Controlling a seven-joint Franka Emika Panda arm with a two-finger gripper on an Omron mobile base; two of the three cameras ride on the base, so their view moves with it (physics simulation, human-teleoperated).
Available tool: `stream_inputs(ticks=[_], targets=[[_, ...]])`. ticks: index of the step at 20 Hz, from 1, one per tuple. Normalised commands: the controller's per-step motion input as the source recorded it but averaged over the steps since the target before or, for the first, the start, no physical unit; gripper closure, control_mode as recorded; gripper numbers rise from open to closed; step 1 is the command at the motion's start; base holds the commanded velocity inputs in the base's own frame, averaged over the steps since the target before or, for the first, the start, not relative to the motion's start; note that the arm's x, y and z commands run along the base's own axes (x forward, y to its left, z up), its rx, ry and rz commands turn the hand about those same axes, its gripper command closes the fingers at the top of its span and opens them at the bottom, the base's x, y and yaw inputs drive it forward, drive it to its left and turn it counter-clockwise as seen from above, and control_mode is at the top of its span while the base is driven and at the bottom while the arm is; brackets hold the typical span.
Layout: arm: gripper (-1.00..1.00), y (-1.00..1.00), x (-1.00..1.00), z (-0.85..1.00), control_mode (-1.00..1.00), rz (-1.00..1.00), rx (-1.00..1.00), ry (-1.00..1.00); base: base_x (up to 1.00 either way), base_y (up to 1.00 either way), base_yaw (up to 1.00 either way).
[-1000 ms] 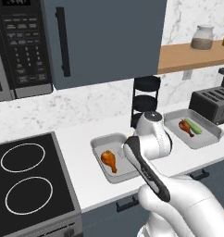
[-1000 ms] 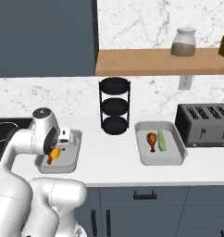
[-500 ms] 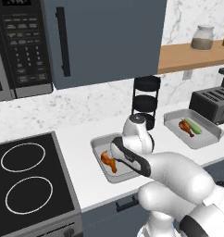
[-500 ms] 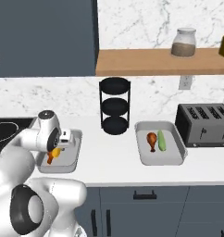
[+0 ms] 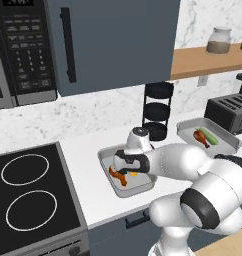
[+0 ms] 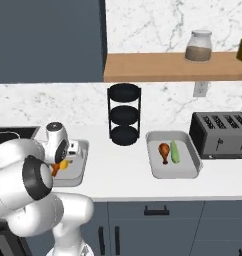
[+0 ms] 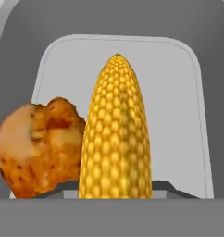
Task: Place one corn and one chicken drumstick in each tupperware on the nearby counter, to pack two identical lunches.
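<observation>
So the arm is folded low over the near tupperware (image 5: 124, 187) on the worktop (image 6: 128, 175), and the hand view looks straight down the yellow corn (image 7: 116, 134). The cob runs from 6 o'clock up to 12 in that view, tip pointing away, hanging over the tray floor. The fingers are pinched on its near end, so it's held, not dropped yet. A chicken drumstick (image 7: 40, 146) lies inside the same tray at about 8 o'clock, just beside the cob and maybe touching it.

The other tray (image 6: 190, 167) sits well apart toward the toaster (image 6: 220, 135), and already has a drumstick (image 6: 164, 151) and the green husked corn (image 6: 174, 151) side by side. So this looks like the final drop.

What could go wrong, I reckon:
- The corn is round, so if it gets let go while still above the floor it could roll or bounce toward the rim.
- It's crowding the drumstick. Lowering straight down might land it on the meat, leaving it tilted, or shove the drumstick sideways.
- Pulling the hand back at an angle could drag the cob along.
</observation>
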Motion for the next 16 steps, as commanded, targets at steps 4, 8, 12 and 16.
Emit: stream_inputs(ticks=[4,8,12,16], targets=[[1.0,0.09,0.31,-0.41,-1.0,0.0,0.0,0.0,0.0,0.0,0.0],[-1.0,0.0,0.12,-0.26,-1.0,-0.02,0.0,0.0,0.0,0.0,0.0],[-1.0,0.0,-0.48,-0.06,-1.0,-0.09,-0.01,-0.01,0.0,0.0,0.0],[-1.0,-0.04,-0.6,0.0,-1.0,-0.13,0.0,-0.04,0.0,0.0,0.0]])
